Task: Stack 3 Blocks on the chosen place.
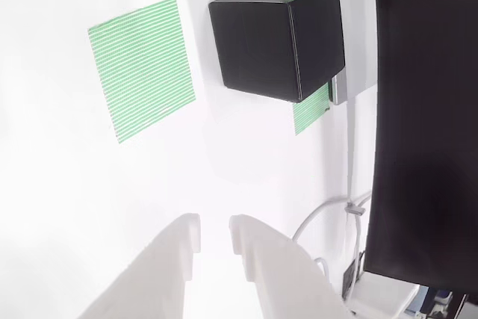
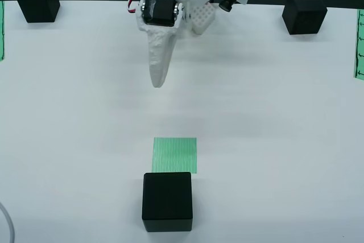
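While end effector (image 1: 215, 237) is shut, block (image 1: 276, 41) well ahead

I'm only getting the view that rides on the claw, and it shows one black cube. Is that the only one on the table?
Observer: No. The view from above shows three: a top-left block, a top-right block and a bottom-centre block.
Visitor: Are any stacked yet?
Observer: None. Each stands alone on the table, far from the others.
Visitor: Where's the claw among them?
Observer: From above, the claw hangs over bare table, up-picture of a bare striped patch whose lower edge meets the bottom-centre block.
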